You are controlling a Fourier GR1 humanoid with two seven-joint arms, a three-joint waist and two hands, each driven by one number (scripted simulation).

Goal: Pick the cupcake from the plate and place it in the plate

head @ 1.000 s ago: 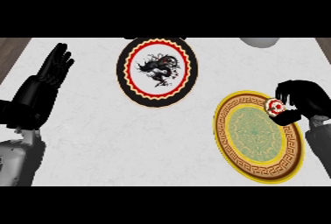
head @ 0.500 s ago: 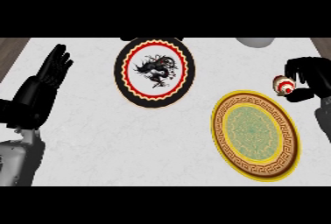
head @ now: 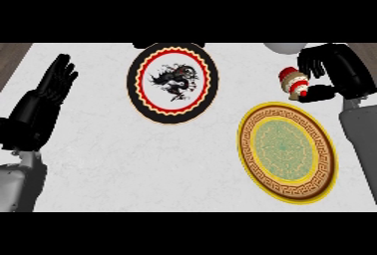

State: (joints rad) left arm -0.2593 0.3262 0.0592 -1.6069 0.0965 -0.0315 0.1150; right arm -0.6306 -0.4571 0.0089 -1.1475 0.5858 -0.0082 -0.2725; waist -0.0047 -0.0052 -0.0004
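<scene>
The cupcake [head: 293,83], red and white with a tan base, hangs tilted in the grasp of my right hand [head: 335,72] at the upper right, above the counter just beyond the yellow plate's far rim. The yellow plate [head: 288,151] with a green centre and brown key-pattern band lies empty at the right. A black-rimmed plate [head: 173,81] with a red ring and a black dragon on white sits at the top centre, also empty. My left hand [head: 46,102] rests open at the left edge, fingers up.
A pale grey round object [head: 283,47] pokes in at the top edge behind my right hand. A strip of brown wooden surface [head: 11,52] borders the white marble counter at the upper left corner.
My right hand has lifted the cupcake off the yellow plate's far right part and carried it up and away, ending slightly further left. The left hand has stayed still.
</scene>
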